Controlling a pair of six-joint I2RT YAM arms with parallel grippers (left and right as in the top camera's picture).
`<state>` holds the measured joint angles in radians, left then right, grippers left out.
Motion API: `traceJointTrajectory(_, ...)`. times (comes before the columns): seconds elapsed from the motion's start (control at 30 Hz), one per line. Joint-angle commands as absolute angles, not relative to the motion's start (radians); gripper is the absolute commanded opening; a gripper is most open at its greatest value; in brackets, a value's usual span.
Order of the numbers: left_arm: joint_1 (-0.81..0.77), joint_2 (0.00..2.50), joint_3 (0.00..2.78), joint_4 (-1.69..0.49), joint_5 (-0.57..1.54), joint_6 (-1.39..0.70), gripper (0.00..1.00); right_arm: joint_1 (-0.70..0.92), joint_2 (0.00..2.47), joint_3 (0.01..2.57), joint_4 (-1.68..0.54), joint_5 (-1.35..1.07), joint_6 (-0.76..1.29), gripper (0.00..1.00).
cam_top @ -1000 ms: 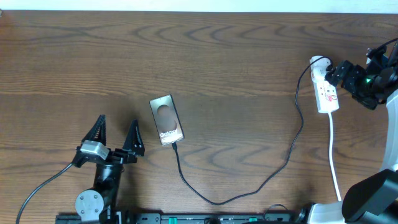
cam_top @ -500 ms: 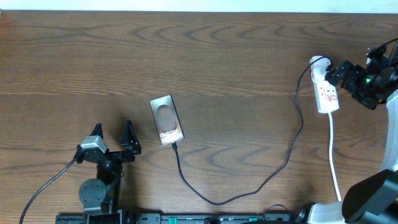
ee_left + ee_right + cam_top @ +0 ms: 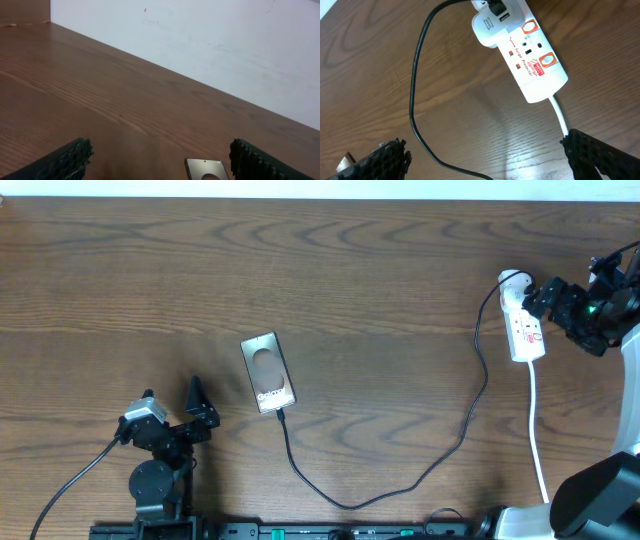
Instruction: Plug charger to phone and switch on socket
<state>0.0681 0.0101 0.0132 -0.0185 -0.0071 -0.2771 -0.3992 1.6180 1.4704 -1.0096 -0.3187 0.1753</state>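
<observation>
The phone [image 3: 268, 372] lies flat on the table, left of centre, and its top edge shows in the left wrist view [image 3: 207, 169]. The black charger cable [image 3: 440, 460] runs from the phone's near end in a long loop to the white socket strip [image 3: 527, 332] at the far right. It enters the strip's far end [image 3: 495, 6]. My left gripper [image 3: 170, 394] is open and empty, to the left of the phone and nearer the front edge. My right gripper [image 3: 541, 296] is open and empty, right beside the strip. In the right wrist view the strip [image 3: 530, 55] lies beyond the fingers [image 3: 490, 160].
The strip's white cord [image 3: 537, 430] runs toward the table's front edge at the right. The black cable [image 3: 417, 90] curves past the right gripper's left finger. A white wall [image 3: 225, 45] borders the far edge of the table.
My left arm has drawn back toward the front edge, away from the phone, gripper still open. The right arm, phone, cable and strip have not moved.
</observation>
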Motion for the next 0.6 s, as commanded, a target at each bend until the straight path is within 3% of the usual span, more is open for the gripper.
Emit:
traceJointTrajectory(0.0,0.064,0.001,0.004,-0.068,-0.059,-0.212,0.9,-0.391,1.606,1.477,-1.01,-0.324,0.179,0.99)
traceJointTrajectory(0.57,0.064,0.001,0.004,-0.071,0.011,-0.059,0.91,-0.391,1.606,1.477,-1.01,-0.324,0.179,0.99)
